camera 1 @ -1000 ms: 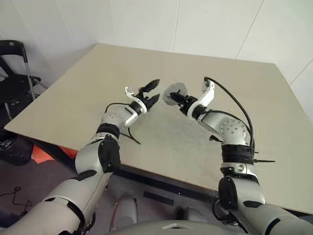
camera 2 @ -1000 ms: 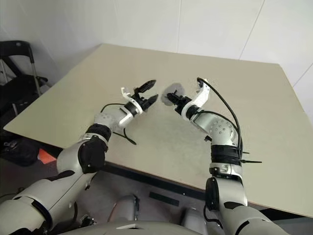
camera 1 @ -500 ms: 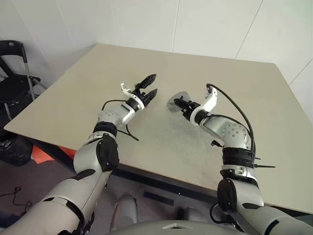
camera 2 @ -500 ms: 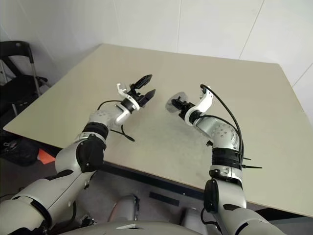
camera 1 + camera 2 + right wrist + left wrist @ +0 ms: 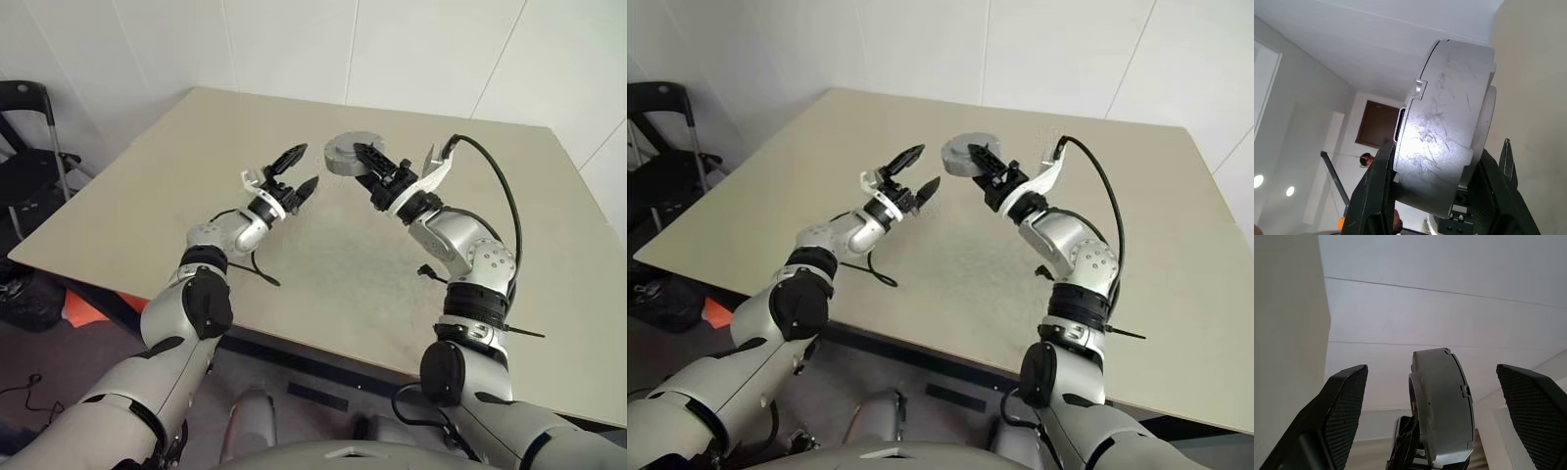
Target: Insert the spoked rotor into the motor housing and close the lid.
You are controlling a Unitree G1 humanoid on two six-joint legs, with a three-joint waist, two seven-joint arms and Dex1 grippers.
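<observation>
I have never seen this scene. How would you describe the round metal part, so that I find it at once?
Start at the large beige table and follow the robot's right arm up to its right claw. Between its two black fingers, lifted above the tabletop, sits the motor housing. It is a short, round, silvery-grey drum with a small notch in its rim, while the left claw opposite it is open.

Table: large, beige, matte top with a dark edge along the near side; stands close to the wall.
Wall: white panels with thin seams, running behind the table's far edge.
Chair: black, at the far left beside the table, partly cut off by the frame edge.
Floor: grey, below the table's near edge.
Orange object: flat, on the floor under the table's left corner; kind cannot be told.
Door: dark brown, in a distant wall, in the right wrist view.
</observation>
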